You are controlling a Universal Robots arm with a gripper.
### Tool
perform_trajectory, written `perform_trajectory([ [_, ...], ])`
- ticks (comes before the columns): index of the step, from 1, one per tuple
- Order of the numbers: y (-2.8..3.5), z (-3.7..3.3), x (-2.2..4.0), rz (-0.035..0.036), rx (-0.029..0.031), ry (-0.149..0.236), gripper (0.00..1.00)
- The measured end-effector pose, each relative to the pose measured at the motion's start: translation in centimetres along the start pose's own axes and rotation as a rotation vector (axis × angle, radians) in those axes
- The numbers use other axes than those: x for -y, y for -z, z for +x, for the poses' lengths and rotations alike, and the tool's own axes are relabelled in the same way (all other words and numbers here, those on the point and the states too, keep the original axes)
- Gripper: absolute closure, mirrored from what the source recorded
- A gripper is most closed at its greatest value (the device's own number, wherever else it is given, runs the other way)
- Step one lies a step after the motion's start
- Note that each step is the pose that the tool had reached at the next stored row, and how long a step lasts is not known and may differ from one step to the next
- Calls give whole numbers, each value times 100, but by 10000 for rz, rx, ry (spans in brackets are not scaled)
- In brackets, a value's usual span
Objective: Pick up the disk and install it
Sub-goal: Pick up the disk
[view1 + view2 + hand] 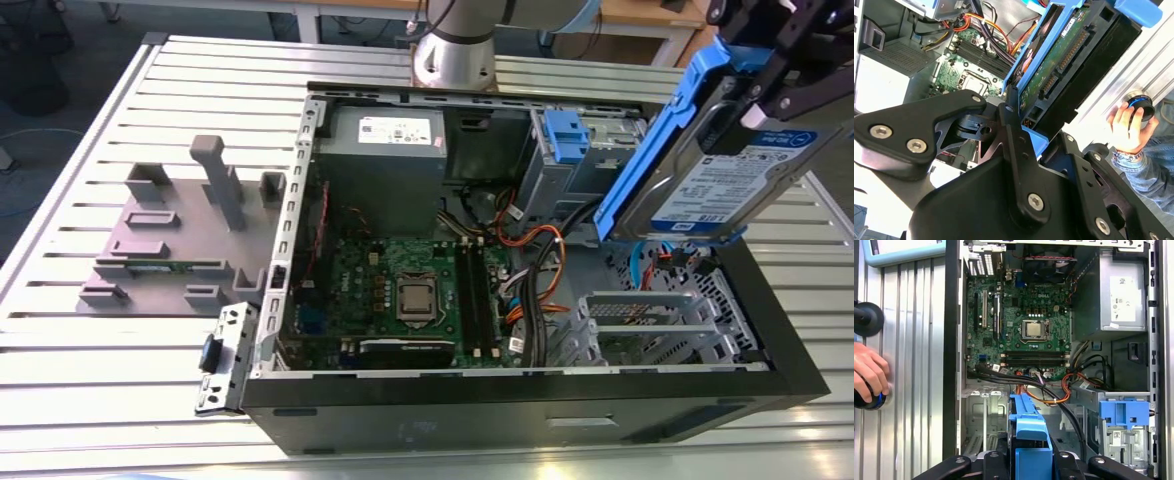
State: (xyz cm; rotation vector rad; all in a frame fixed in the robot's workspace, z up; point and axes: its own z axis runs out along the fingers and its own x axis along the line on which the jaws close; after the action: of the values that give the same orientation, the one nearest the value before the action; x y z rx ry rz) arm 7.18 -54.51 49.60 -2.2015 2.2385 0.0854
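Note:
The disk (727,185), a silver-grey drive with a white-and-blue label in a bright blue bracket, hangs tilted on edge in the air. It is above the side of the open computer case (534,405) at the exterior view's right. My gripper (771,95) is shut on its upper end. In the second wrist view the black fingers (1014,150) clamp the disk (1069,55), whose circuit board and connector face the camera. In the first wrist view the disk's blue bracket (1026,427) sticks out from the gripper (1026,457) over the case's drive cage area.
Inside the case are the motherboard (400,290), a grey power supply box (387,150), a blue latch piece (567,135), loose cables (534,250) and a metal drive cage (654,320). A grey fixture (174,230) stands on the slatted table. A person's hand (869,372) rests on a round knob beside the case.

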Motion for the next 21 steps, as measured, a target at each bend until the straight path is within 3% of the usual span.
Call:
perform_trajectory([
  [21, 0, 45, 1, 0, 1, 0, 63],
])
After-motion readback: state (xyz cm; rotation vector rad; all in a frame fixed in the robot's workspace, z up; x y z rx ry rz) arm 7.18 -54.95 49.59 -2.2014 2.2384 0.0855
